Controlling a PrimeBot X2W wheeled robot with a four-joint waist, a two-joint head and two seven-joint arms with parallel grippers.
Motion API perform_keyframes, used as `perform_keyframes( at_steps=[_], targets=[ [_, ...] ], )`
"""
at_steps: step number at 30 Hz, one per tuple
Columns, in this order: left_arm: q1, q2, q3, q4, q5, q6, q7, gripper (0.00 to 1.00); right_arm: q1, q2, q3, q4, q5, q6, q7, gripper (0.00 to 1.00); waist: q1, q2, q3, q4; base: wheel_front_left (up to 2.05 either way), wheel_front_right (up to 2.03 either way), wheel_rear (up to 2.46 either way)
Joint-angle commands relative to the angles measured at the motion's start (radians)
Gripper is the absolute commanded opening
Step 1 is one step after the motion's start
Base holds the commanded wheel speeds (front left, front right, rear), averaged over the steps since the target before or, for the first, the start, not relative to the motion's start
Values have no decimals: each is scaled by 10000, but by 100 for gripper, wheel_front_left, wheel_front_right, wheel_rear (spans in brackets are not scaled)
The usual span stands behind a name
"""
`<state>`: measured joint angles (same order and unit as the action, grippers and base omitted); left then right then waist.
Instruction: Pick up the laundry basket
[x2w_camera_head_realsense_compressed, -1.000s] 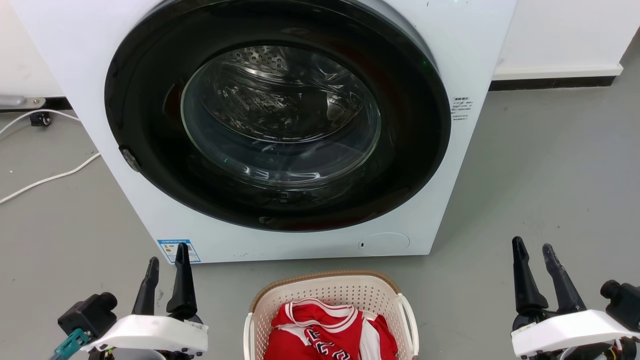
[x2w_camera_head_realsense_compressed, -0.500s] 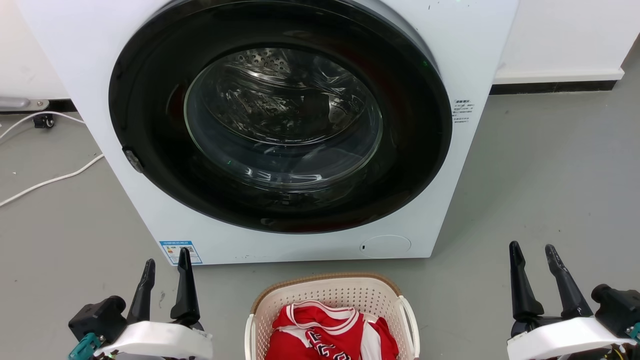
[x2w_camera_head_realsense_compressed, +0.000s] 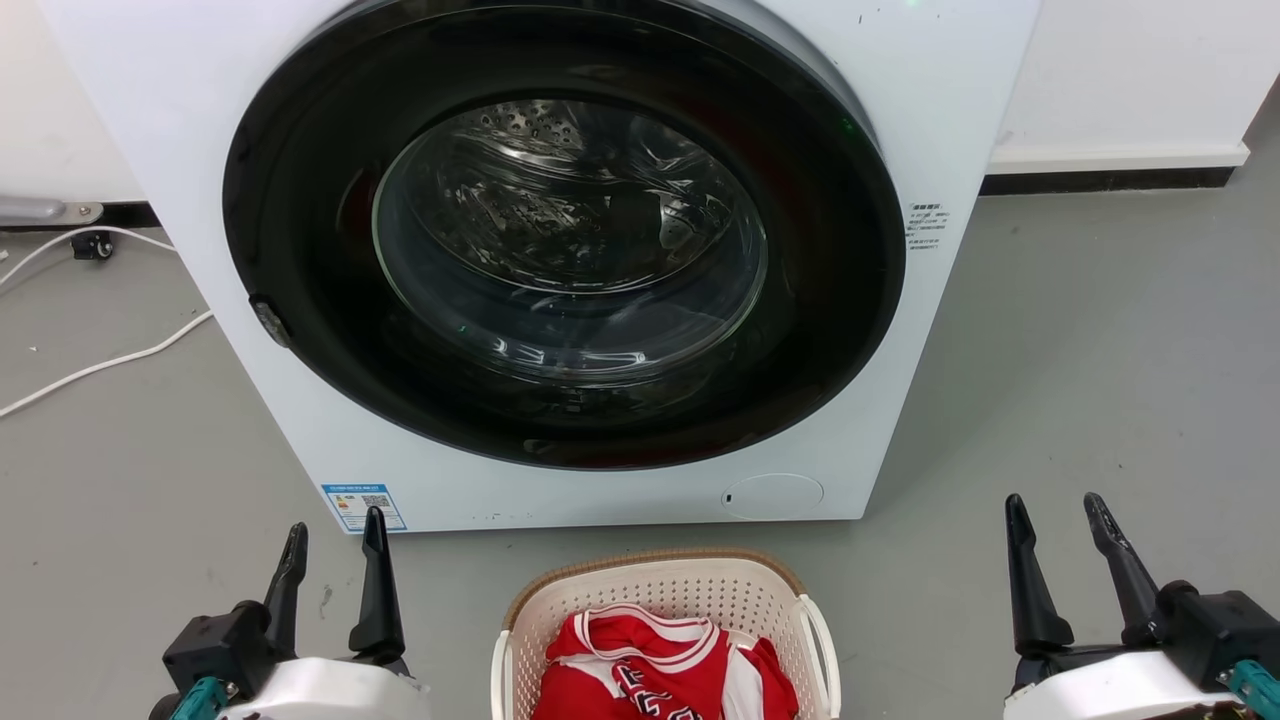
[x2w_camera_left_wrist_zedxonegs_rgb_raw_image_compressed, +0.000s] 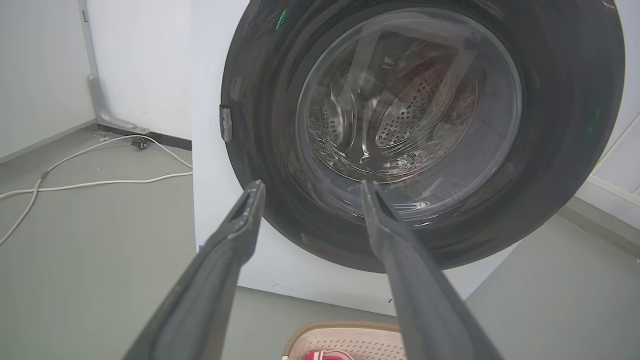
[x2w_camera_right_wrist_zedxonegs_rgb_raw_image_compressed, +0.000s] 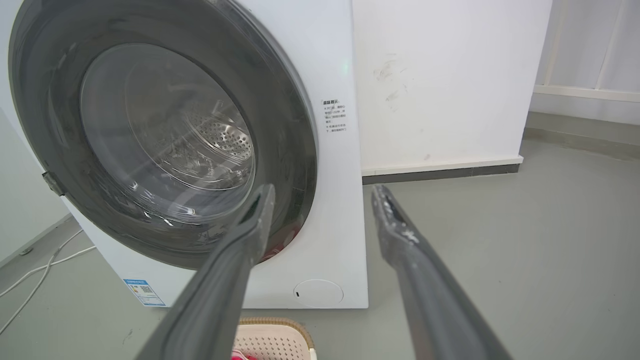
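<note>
Here's the laundry basket (x2w_camera_head_realsense_compressed: 655, 585), sitting upright on the grey floor (x2w_camera_head_realsense_compressed: 1100, 350), mouth open to the ceiling, just in front of the washer (x2w_camera_head_realsense_compressed: 960, 100) and a touch right of its centre line. Its rounded far end, capped by the brown woven-look rim, faces the washer's base with a strip of bare floor between them. White handles sit on its left and right sides. The near part runs off the bottom edge of the head view, so whether its long axis runs toward the washer or across it, I cannot tell.

Inside the basket: a red jersey (x2w_camera_head_realsense_compressed: 650, 670) with white trim, bunched up and lying below the rim.

Left gripper (x2w_camera_head_realsense_compressed: 335, 525) hovers over the floor well to the basket's left, fingers spread apart with nothing between them, pointing toward the washer's lower left corner and its blue label (x2w_camera_head_realsense_compressed: 363, 505). Right gripper (x2w_camera_head_realsense_compressed: 1054, 502) sits on the opposite side, well clear of the basket, fingers also parted and empty, aimed at open floor to the right of the washer. Neither one touches the basket.

The washer's big round door (x2w_camera_head_realsense_compressed: 560, 230) is shut, dark ring around clear glass, the perforated steel drum visible behind it. A white cable (x2w_camera_head_realsense_compressed: 100, 355) trails across the floor at far left.
</note>
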<state>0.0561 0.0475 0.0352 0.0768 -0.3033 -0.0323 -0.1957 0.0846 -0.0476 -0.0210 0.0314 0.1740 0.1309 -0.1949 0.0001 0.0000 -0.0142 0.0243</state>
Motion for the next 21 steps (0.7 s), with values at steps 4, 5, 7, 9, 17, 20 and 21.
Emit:
perform_keyframes(
  at_steps=[4,5,7,9,17,20,21],
  targets=[
    [59,36,-23,-109,490,52,-136,100,115,-42,43,-172,-494,-3,-142,100,-1,0,-1,23,0,0,0],
    [70,36,-30,-112,586,55,-154,100,133,-42,52,-186,-602,-2,-169,100,-1,0,-4,30,0,0,0],
    [91,37,-38,-120,770,66,-204,100,166,-42,64,-205,-804,-3,-208,100,-1,0,-12,39,0,0,0],
    [119,38,-49,-123,956,60,-232,100,179,-43,69,-225,-992,-3,-249,100,-1,0,-18,47,0,0,0],
    [216,39,-107,-115,1655,180,-401,100,264,-43,82,-302,-1718,-3,-403,100,-1,0,-48,71,0,0,0],
    [217,40,-106,-96,1910,217,-460,100,301,-43,79,-328,-1992,-3,-466,100,-1,0,-50,90,0,0,0],
    [224,41,-106,-88,2000,226,-472,100,318,-43,73,-328,-2072,-3,-478,100,-1,0,-52,94,0,0,0]
  ],
)
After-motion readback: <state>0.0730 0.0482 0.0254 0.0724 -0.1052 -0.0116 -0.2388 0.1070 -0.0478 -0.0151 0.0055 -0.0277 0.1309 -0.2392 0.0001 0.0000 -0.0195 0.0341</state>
